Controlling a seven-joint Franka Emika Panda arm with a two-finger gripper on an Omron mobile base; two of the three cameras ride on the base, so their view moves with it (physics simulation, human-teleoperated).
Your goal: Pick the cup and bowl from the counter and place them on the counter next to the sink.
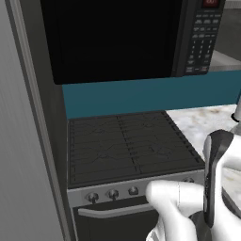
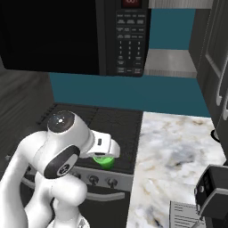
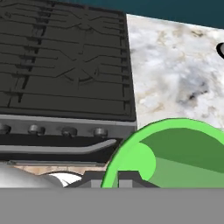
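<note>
Gripper: the gripper (image 3: 118, 177) was clamped on the rim of the cup (image 3: 175, 153), which sat large and close in the hand view.
Cup position: in the right base view the cup (image 2: 104, 161) hung off the end of the arm, over the near edge of the stove top (image 2: 100, 129), just above the knobs (image 2: 102, 181).
Counter: the counter (image 2: 173, 156) lay to the right of the stove, its left edge touching the stove's side; a broad bare stretch ran toward the far teal wall (image 2: 133, 95).
Overhead: the microwave (image 2: 75, 35) hung above the stove.
</note>
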